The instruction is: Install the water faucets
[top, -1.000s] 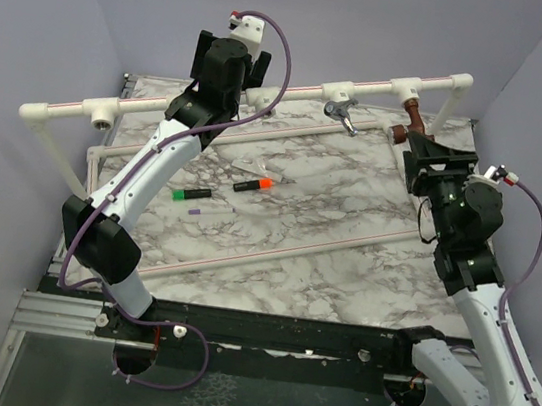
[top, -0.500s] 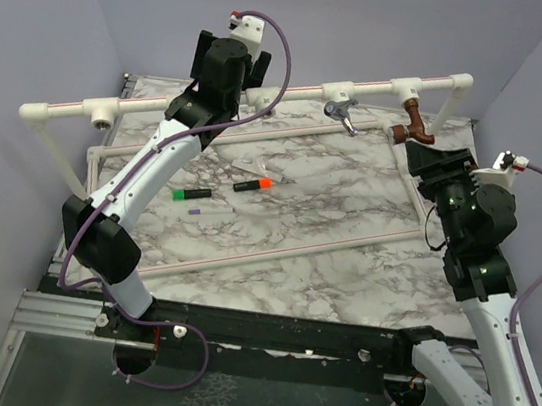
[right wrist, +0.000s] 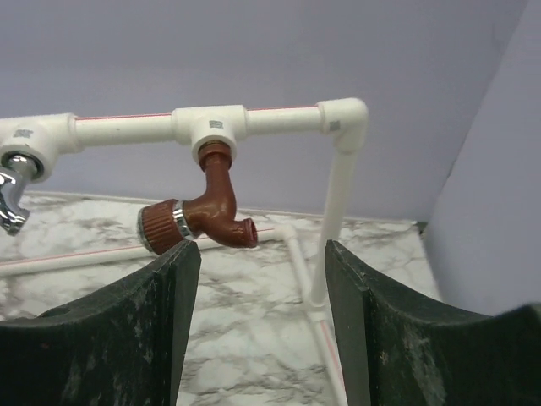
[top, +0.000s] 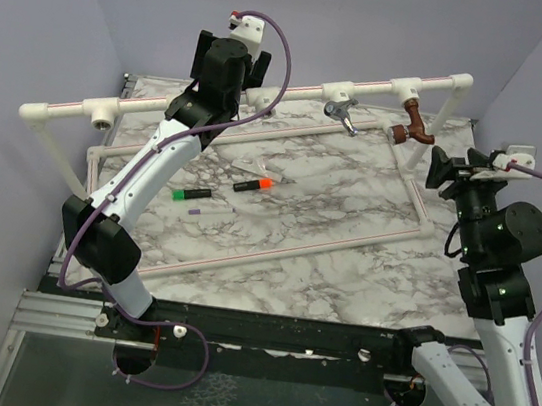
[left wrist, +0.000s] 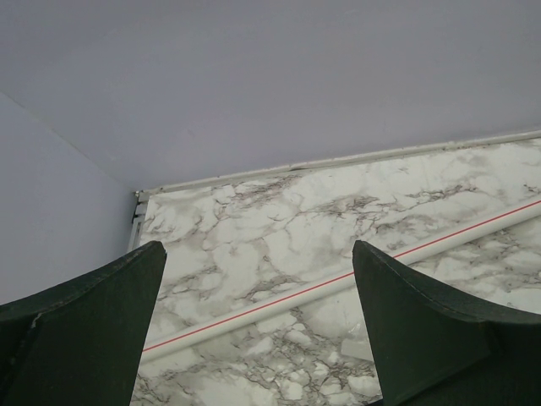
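The copper-coloured faucet (top: 413, 125) hangs from a white tee (top: 405, 87) on the raised pipe, also in the right wrist view (right wrist: 205, 211). The chrome faucet (top: 340, 114) hangs from the tee to its left; only its edge (right wrist: 10, 196) shows in the right wrist view. My right gripper (top: 446, 170) is open and empty, drawn back to the right of the copper faucet, apart from it (right wrist: 258, 254). My left gripper (left wrist: 258, 254) is open and empty, up by the raised pipe at the back left, partly hidden under the arm in the top view.
The white pipe frame (top: 266, 91) spans the back of the marble table (top: 299, 217), with a lower pipe rectangle (top: 284, 250) on the surface. Marker pens with an orange cap (top: 253, 184) and a green cap (top: 191, 194) lie mid-left. Purple walls enclose the sides.
My right gripper has let go of the copper faucet's area and pulled back to the right and up, away from it. The left arm has not moved.
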Robot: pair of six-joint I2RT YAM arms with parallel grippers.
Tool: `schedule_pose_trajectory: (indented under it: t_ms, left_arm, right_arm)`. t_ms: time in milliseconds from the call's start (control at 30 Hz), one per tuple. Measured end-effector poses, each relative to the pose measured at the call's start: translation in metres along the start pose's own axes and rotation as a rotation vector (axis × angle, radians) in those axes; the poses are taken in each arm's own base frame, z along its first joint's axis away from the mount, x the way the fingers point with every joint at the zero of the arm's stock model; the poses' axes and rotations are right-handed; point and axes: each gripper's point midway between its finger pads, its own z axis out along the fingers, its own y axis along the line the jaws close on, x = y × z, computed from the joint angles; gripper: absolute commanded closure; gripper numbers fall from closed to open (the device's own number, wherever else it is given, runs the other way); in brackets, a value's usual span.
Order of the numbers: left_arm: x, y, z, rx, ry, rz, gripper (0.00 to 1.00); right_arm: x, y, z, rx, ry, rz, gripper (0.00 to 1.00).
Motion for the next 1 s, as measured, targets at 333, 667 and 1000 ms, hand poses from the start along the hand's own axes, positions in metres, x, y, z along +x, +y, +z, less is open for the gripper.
schedule_pose_trajectory:
  t_ms: [333,667,1000]
  left_arm:
    - [0.000,0.000,0.000,0.000,0.000,0.000,0.07]
    - [0.000,0.000,0.000,0.001,0.000,0.000,0.07]
    - [0.000,0.000,0.000,0.001,0.000,0.000,0.07]
  right_arm:
    - [-0.011,-0.009,-0.001,-0.076,-0.031,-0.580,0.33]
    - [0.029,0.015,0.022,-0.309,0.035,-0.969,0.32]
    - [0.041,0.018,0.035,-0.350,0.003,-1.303,0.32]
